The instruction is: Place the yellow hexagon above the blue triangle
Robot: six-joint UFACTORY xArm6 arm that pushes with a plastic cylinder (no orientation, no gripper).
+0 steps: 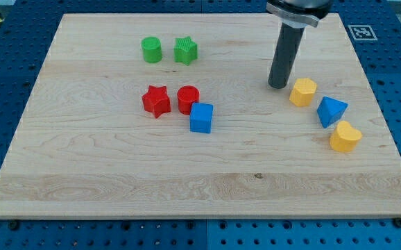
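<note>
The yellow hexagon (303, 92) lies on the wooden board at the view's right. The blue triangle (331, 111) lies just below and to the right of it, nearly touching. My tip (278, 85) stands on the board just left of the yellow hexagon, slightly above its middle, a small gap away. A yellow heart-shaped block (345, 137) lies below the blue triangle, close against it.
A green cylinder (152, 50) and a green star (185, 51) lie at the top left of centre. A red star (156, 101), a red cylinder (188, 99) and a blue cube (201, 118) cluster in the middle. The board's right edge (381, 132) runs close to the yellow blocks.
</note>
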